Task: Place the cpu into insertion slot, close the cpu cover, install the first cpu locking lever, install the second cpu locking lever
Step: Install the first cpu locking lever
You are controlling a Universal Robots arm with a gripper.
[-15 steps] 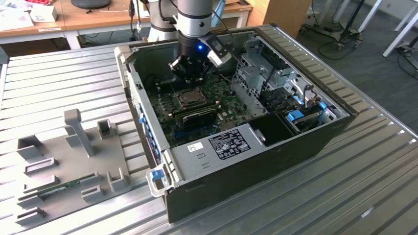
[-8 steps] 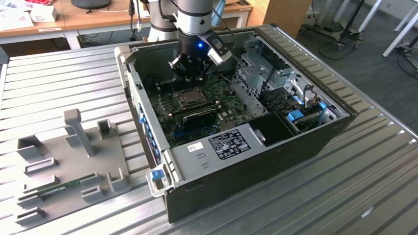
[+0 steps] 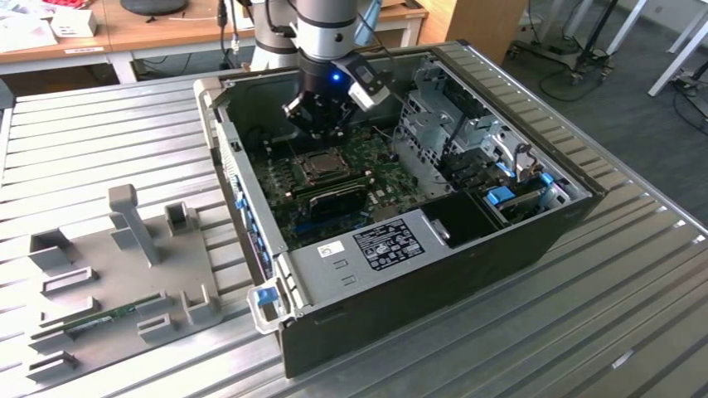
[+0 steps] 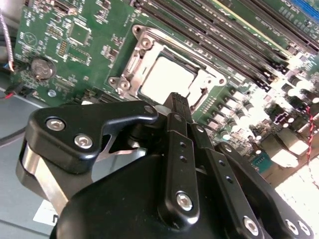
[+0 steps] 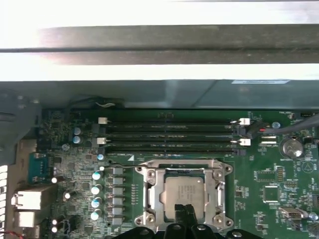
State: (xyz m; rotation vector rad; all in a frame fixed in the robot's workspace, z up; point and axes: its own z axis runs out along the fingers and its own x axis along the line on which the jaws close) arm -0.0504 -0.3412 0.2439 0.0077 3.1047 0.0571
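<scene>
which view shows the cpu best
The first wrist view: the cpu faces the camera squarely, the claw covering one edge. The second wrist view shows it slanted and glared behind the claw; the exterior view shows it distant in the case.

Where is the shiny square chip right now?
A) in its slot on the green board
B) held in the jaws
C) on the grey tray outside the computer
A: the cpu lies flat on the board, with the cover framing it.
</scene>
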